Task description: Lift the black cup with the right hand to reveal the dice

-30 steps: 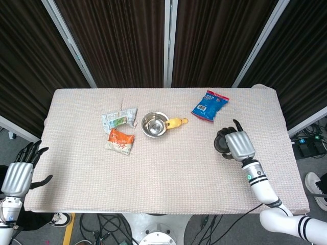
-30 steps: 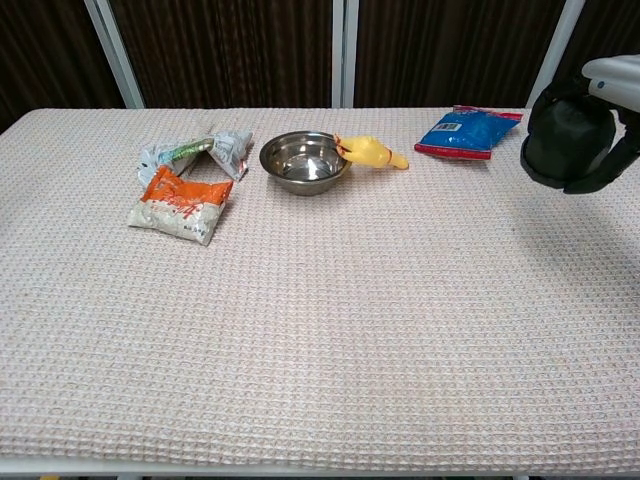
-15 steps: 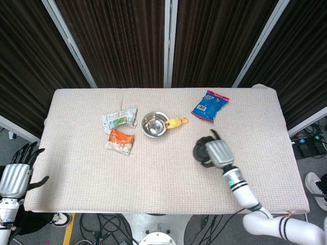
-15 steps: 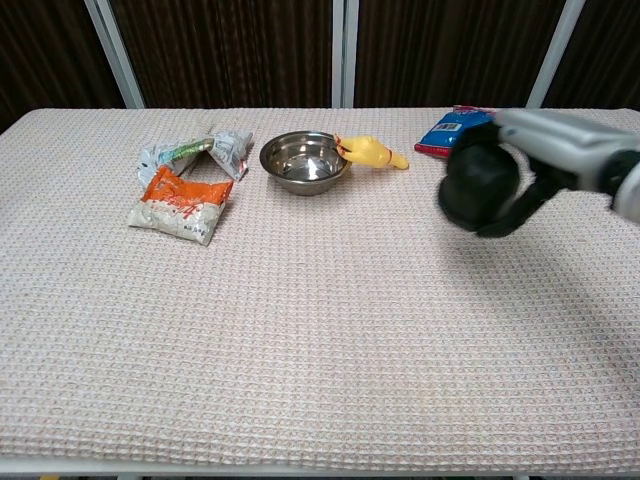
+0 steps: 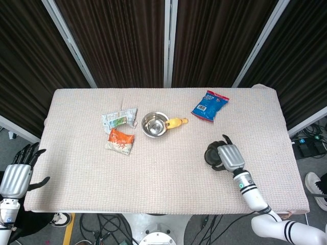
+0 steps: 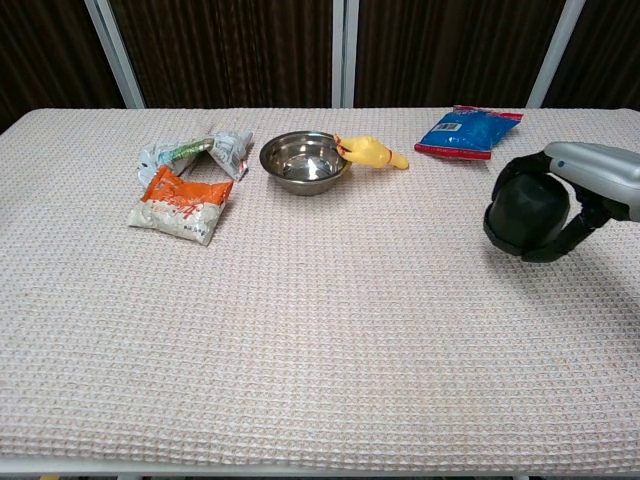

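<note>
My right hand (image 5: 228, 156) (image 6: 585, 190) grips the black cup (image 5: 211, 154) (image 6: 527, 215) at the right side of the table. In the chest view the cup sits low, close to the cloth, and I cannot tell if it touches. No dice shows in either view. My left hand (image 5: 18, 172) hangs open off the table's left front corner, holding nothing; the chest view does not show it.
A steel bowl (image 5: 154, 124) (image 6: 304, 160) with a yellow toy (image 5: 177, 122) (image 6: 370, 152) beside it sits at mid-back. Two snack packets (image 5: 121, 139) (image 6: 180, 203) lie to the left. A blue bag (image 5: 209, 105) (image 6: 468, 130) lies at the back right. The table is covered with a woven cloth (image 5: 163, 168).
My right hand carried the black cup leftward toward the table's middle, then back to the right and lower. The left hand barely shifted.
</note>
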{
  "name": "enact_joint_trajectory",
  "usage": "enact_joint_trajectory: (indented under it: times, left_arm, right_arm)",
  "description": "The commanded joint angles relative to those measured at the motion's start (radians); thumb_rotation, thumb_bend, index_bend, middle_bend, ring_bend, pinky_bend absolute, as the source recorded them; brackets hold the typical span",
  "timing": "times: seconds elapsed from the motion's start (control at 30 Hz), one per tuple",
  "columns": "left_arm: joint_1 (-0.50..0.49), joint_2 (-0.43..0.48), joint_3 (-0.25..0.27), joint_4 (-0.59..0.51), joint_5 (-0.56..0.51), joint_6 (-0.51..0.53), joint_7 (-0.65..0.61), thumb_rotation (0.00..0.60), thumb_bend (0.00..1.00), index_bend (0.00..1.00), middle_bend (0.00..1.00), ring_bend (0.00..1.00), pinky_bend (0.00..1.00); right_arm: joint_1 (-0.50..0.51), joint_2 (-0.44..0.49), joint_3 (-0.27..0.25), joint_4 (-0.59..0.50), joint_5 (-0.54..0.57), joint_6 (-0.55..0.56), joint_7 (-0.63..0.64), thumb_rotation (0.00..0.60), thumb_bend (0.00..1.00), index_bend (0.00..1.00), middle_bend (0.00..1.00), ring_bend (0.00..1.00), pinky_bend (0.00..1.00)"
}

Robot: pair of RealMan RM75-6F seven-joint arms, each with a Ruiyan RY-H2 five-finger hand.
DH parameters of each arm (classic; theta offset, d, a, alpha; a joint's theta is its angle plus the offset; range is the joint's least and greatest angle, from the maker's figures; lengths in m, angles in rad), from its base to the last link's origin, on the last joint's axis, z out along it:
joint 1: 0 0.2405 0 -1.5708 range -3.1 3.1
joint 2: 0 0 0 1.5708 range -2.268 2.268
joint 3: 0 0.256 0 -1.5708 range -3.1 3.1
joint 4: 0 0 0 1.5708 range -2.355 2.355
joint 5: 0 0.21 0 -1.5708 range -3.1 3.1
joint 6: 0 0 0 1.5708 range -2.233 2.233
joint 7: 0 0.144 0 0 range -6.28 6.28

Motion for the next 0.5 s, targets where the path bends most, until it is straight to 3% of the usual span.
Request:
enact_joint_trajectory:
  times: [0.03, 0.3, 0.5]
  left_arm:
    - [-0.003, -0.006, 0.002, 0.007, 0.005, -0.003, -0.003, 0.600, 0.15, 0.16, 0.03, 0.00, 0.13]
    - [-0.001, -0.009, 0.003, 0.008, 0.008, 0.004, 0.000, 0.600, 0.15, 0.16, 0.03, 0.00, 0.13]
    - [0.001, -0.001, -0.001, 0.008, 0.004, 0.010, -0.003, 0.600, 0.15, 0.16, 0.03, 0.00, 0.13]
  right_arm:
    - [-0.033, 0.033, -0.009, 0.028, -0.002, 0.025, 0.048, 0.600, 0.19, 0.56, 0.54, 0.25, 0.00]
    - [-0.042, 0.021, -0.028, 0.071, -0.029, 0.007, 0.087, 0.600, 0.17, 0.56, 0.54, 0.23, 0.00]
    - [-0.029, -0.013, -0.034, 0.117, -0.041, -0.035, 0.123, 0.600, 0.11, 0.45, 0.47, 0.14, 0.00]
